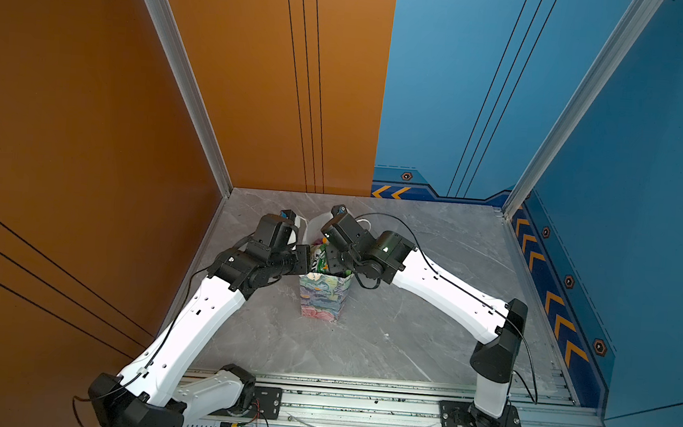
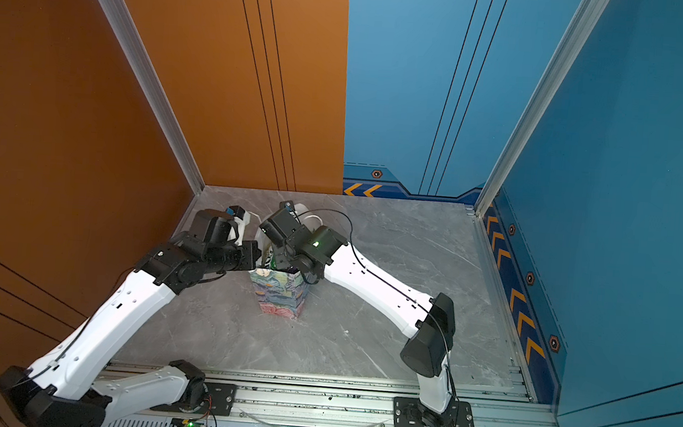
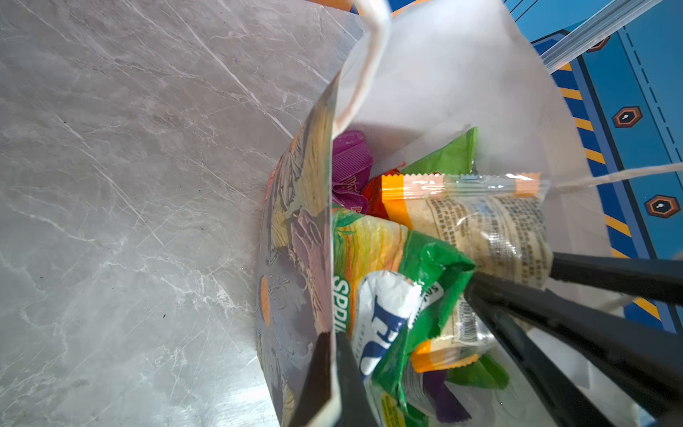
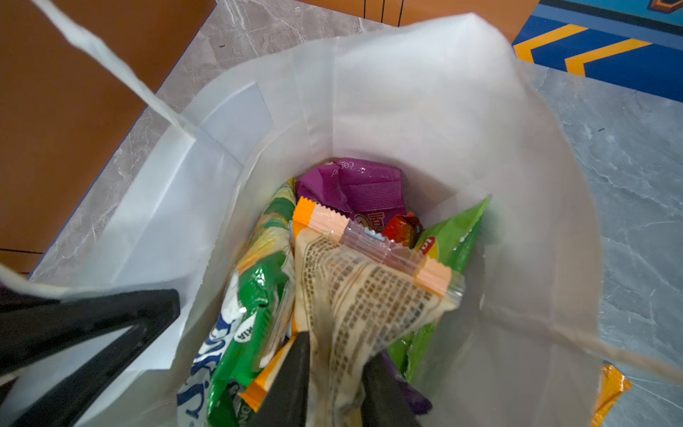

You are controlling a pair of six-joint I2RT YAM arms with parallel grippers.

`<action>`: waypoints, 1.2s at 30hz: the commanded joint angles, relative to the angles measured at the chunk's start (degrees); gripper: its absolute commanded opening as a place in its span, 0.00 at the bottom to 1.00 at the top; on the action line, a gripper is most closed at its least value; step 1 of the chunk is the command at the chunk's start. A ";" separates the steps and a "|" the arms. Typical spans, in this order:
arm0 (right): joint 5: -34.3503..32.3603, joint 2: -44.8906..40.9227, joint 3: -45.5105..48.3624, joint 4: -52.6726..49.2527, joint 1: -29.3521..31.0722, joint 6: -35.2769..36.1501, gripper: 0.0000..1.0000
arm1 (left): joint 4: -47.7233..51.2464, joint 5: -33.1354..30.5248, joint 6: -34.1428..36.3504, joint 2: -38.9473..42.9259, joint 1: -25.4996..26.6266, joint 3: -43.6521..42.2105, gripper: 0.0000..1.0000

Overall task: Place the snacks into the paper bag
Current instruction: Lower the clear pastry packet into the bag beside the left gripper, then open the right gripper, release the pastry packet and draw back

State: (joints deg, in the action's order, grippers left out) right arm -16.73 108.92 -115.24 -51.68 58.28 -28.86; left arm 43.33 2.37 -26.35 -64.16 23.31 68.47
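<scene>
Left claw (image 3: 332, 342): fingers together, pinching the paper bag (image 3: 295, 240) by its left wall at the rim, one finger outside, one inside.

Right claw (image 4: 338, 351): down in the bag mouth from the right. Its fingers sit either side of a clear orange-edged packet (image 4: 369, 295), both touching it. Firm or slack, cannot tell.

Packed around that packet in the bag: large green packet (image 4: 255, 295), magenta packet (image 4: 362, 185), small red packet (image 4: 401, 229), lime-green packet (image 4: 458, 229).

Bag stands upright on the surface (image 1: 407, 311), left of centre, between the two arms in both top views.
</scene>
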 commanded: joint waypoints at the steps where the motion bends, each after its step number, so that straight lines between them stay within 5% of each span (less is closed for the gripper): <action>1: -0.81 -1.49 -2.19 -3.02 0.73 0.82 0.29 | -3.48 -0.68 1.21 2.18 0.39 0.58 0.02; 15: -3.59 -4.00 -6.55 -8.00 4.52 3.17 0.53 | -3.43 -0.78 1.28 2.13 0.39 0.54 0.02; 23: -5.87 -7.89 -3.88 -6.87 5.63 3.46 0.56 | -3.43 -0.81 1.28 2.20 0.33 0.56 0.02; 36: -9.66 -33.65 23.97 4.22 3.37 -1.34 0.62 | -3.43 -0.85 1.22 2.28 0.19 0.58 0.02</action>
State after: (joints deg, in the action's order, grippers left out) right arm -23.14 80.55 -96.44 -50.57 63.55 -27.49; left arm 43.33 2.35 -26.35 -64.16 23.31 68.47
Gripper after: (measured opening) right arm 0.617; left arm 0.044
